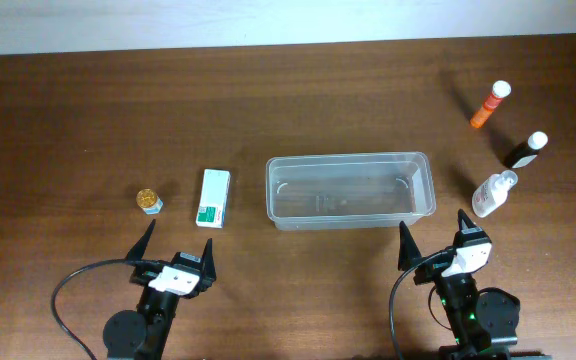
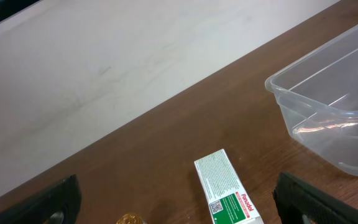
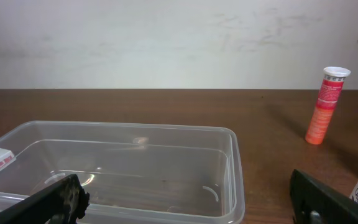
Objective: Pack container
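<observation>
On the brown table [image 1: 268, 90], seen from overhead, the clear container [image 1: 350, 158] lies near the middle with its long side across, and nothing inside it. My left gripper [image 1: 178, 240] sits on the near side of the container and off to its left, fingers spread wide apart and holding nothing. My right gripper [image 1: 433, 227] sits just near of the container's right end, fingers likewise apart and bare. A white-and-green box [image 1: 213, 197] lies flat just left of the container, and a small jar [image 1: 149, 201] with a gold lid stands further left of it. Beyond the container's right end stand a white bottle [image 1: 493, 193], closest, then a dark bottle [image 1: 528, 150] with a white cap, and farthest an orange tube [image 1: 490, 105].

From my left wrist, the container's corner fills the right side, the box lies between my two dark finger ends, and the jar's gold top just shows at the lower edge.

From my right wrist, the container spreads low and left between my parted fingers, the orange tube stands upright to its right before a pale wall [image 3: 166, 37], and the white bottle peeps in at the right edge
</observation>
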### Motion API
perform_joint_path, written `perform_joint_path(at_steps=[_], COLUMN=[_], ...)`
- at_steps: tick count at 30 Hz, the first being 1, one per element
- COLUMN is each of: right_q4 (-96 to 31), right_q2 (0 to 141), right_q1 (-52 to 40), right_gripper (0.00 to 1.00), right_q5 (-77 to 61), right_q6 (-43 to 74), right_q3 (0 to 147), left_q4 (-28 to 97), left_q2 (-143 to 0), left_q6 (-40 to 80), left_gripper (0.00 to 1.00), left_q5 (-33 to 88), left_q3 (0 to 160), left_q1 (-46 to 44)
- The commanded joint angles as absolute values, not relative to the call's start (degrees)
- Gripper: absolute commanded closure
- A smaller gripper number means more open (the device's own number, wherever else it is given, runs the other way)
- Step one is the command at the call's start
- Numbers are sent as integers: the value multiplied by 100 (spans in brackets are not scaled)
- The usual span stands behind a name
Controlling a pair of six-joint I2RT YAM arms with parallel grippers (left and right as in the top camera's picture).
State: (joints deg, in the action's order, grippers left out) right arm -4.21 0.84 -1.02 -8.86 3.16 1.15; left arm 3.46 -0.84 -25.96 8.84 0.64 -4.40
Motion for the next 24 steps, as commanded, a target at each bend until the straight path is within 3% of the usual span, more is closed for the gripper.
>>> perform_joint_path(at_steps=[1, 24], right_q4=[-403, -370], right_q2=[21, 47], right_q1=[-150, -148], right_gripper=[2, 2], right_q5=[-816, -1365], right_q6=[322, 408], right_q3=[54, 346], left_q4=[373, 373], left_q2=[-34, -34], left_q6=[-2626, -2626], left_gripper=[1, 1], left_q5=[967, 967], left_q3=[51, 51], left_q1=[-405, -405])
